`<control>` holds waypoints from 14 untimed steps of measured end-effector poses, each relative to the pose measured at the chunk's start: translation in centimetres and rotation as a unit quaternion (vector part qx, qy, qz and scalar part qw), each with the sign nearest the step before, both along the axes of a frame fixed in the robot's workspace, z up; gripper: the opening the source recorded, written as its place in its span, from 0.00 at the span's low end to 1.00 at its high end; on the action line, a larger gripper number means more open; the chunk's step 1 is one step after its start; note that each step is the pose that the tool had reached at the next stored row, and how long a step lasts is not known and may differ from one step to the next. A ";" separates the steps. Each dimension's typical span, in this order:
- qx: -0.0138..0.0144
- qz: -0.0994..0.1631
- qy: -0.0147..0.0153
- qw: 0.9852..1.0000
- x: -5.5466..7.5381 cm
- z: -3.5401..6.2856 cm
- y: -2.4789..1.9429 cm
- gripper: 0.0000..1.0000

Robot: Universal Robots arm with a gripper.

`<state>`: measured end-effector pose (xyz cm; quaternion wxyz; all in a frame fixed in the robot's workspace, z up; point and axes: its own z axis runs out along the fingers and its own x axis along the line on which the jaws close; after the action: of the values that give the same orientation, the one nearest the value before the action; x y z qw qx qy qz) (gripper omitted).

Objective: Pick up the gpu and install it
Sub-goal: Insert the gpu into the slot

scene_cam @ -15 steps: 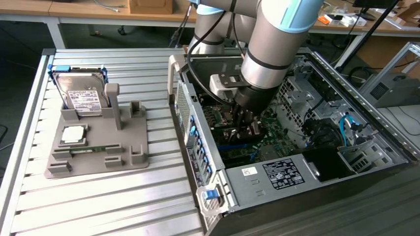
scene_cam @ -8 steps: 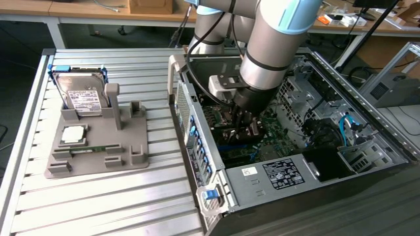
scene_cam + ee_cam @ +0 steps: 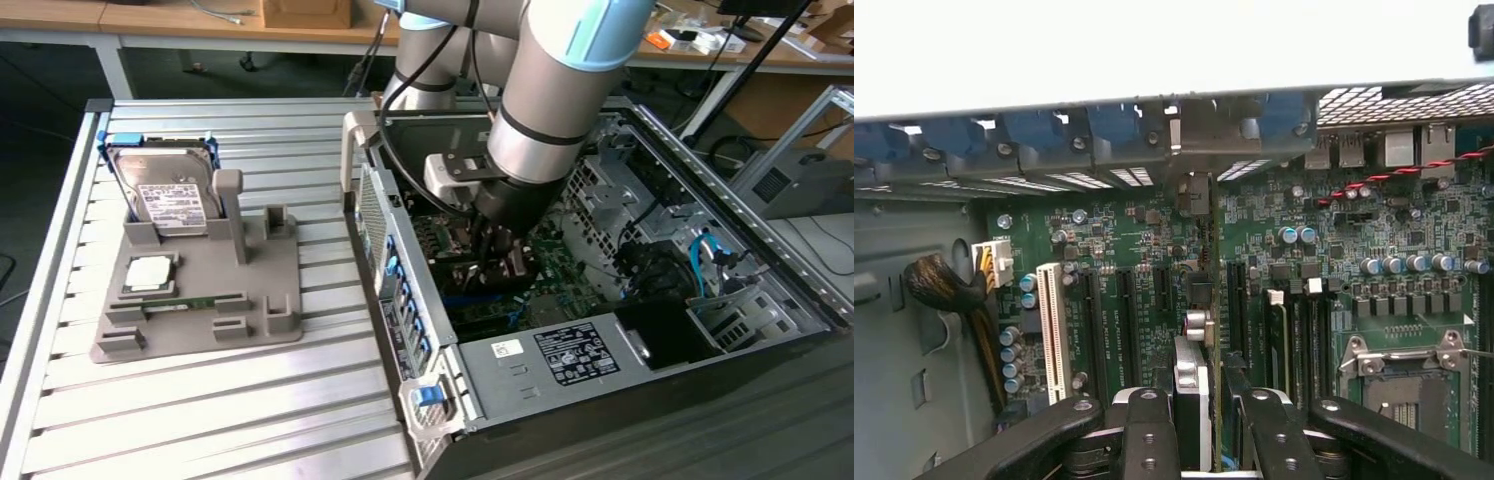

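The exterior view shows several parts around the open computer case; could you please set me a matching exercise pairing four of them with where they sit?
Things:
1. boxy silver hard drive with white label
2. thin dark gpu card with a metal bracket
3. short narrow green memory stick
4. square silvery processor chip

Places:
A. lying flat in a low slot of the grey holder tray
B. held on edge between the black gripper fingers, over the green motherboard
C. propped upright at the tray's far end
D. flat in a square tray recess

Pairs: 1-C, 2-B, 3-A, 4-D

Labels on hard drive and power supply seem illegible.
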<state>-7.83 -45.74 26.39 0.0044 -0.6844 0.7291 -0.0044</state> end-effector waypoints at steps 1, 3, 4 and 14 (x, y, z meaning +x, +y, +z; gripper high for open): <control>0.000 0.000 0.000 1.000 0.0 -0.04 0.00 0.30; 0.000 0.000 0.000 1.000 0.0 -0.10 0.00 0.30; 0.000 0.000 0.000 1.000 0.0 -0.13 0.00 0.30; 0.000 0.000 0.000 1.000 -0.1 -0.27 0.00 0.30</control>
<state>-7.97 -45.74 26.11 0.0046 -0.6844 0.7291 -0.0043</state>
